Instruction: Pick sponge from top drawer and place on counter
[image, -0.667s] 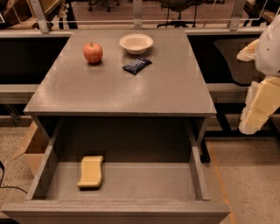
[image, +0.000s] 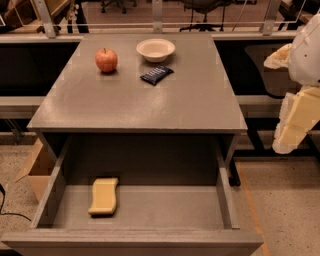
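Where the top drawer (image: 226, 200) stands pulled out beneath the bench (image: 140, 107), one sponge (image: 104, 196) lies flat on the drawer floor. It sits in the left half, near the front panel and just clear of the left wall, its long side running front to back. It is the only item seen in the drawer. The rear of the drawer lies in shadow under the bench, and the front panel is cut off by the lower edge of the view. Three items stand on the rear part of the bench: one red apple (image: 106, 60) at left, one pale bowl (image: 155, 49) to its right, and one dark packet (image: 156, 74) just in front of the bowl, none touching another. The single gripper (image: 290, 135) hangs beyond the right edge of the bench, well apart from the sponge and touching nothing on it. It is partly cut off by the right edge of the view, and it is wide open. One cardboard box (image: 35, 170) sits on the floor at left, partly hidden by the drawer's left wall.
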